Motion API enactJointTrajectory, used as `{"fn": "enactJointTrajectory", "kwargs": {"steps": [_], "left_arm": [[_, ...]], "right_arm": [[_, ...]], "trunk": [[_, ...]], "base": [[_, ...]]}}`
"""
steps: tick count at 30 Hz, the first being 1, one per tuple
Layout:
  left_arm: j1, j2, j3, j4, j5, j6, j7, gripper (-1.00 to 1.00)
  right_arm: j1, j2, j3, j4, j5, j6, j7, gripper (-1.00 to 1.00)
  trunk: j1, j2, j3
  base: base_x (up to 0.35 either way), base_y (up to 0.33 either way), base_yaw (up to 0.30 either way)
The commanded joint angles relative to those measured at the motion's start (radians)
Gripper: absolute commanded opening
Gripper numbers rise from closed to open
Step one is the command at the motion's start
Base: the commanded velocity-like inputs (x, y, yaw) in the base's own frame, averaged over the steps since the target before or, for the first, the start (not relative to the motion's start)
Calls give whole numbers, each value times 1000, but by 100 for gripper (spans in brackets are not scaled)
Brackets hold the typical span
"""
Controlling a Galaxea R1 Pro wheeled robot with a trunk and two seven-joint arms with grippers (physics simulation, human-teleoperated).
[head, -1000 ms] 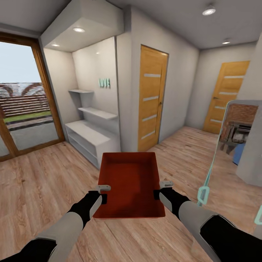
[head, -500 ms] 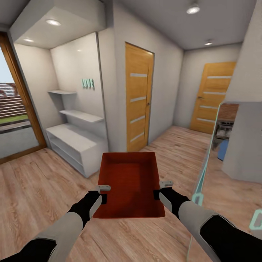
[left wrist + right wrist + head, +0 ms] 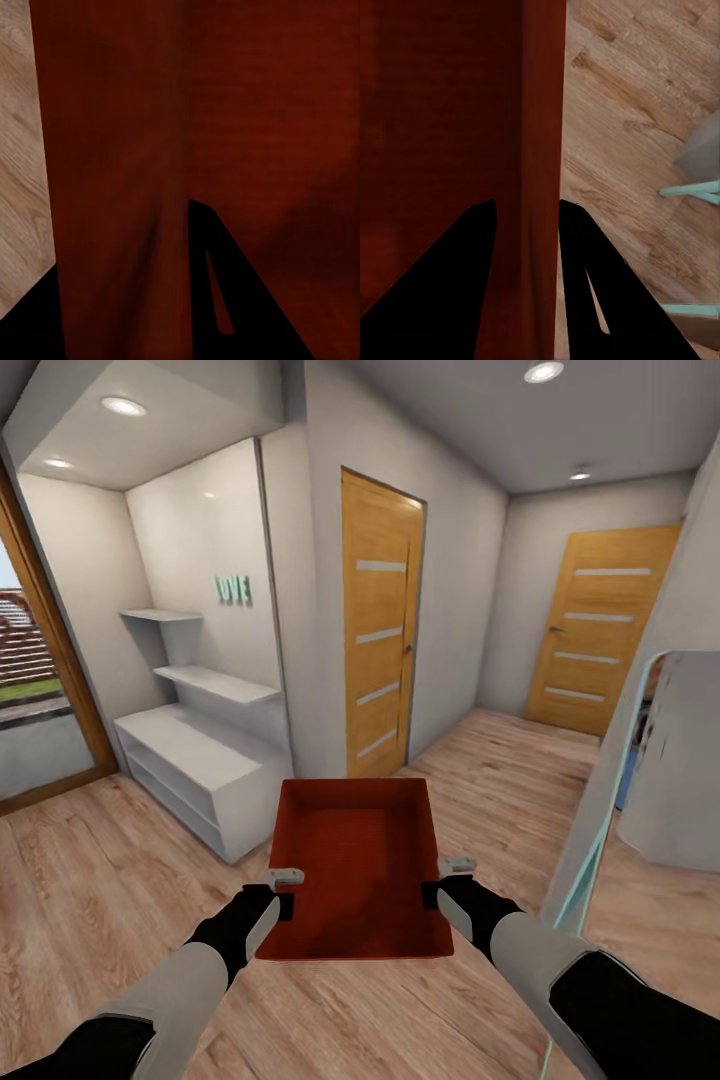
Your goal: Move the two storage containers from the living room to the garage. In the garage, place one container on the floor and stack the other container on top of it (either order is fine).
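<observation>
One red-orange storage container (image 3: 358, 860), open-topped and empty, hangs level in front of me above light wood-plank flooring. My left gripper (image 3: 285, 892) is shut on its left wall and my right gripper (image 3: 440, 882) is shut on its right wall. In the left wrist view the container's red wall (image 3: 112, 172) runs between the dark fingers (image 3: 247, 300). The right wrist view has the red wall (image 3: 529, 150) pinched between two dark fingers (image 3: 600, 285).
A white shelf unit (image 3: 200, 755) stands in an alcove at the left, beside a glass patio door (image 3: 30, 690). Two wood-panelled doors (image 3: 382, 625) (image 3: 600, 630) are shut ahead along a hallway. A teal-framed mirror (image 3: 610, 810) leans close on the right.
The whole view has swung to the right: patio door and shelves slid left, the mirror's reflection changed. Both grippers and the container keep the same place relative to me.
</observation>
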Motion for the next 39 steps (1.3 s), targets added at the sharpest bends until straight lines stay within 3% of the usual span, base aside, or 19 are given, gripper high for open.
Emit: {"fn": "enactJointTrajectory", "kwargs": {"steps": [1,14,39], "left_arm": [[0,16,-30,-1,27,3,10,-100],[0,16,-30,-1,27,3,10,-100],[0,16,-30,-1,27,3,10,-100]], "right_arm": [[-2,-1,3,-4,-32,3,1,-100],[-2,-1,3,-4,-31,4,-1,-100],[-2,0,3,-4,-30,4,-1,-100]], "trunk": [[1,-2,-2],[1,-2,-2],[1,-2,-2]], "base": [[322,0,0],[322,0,-27],[322,0,-254]]}}
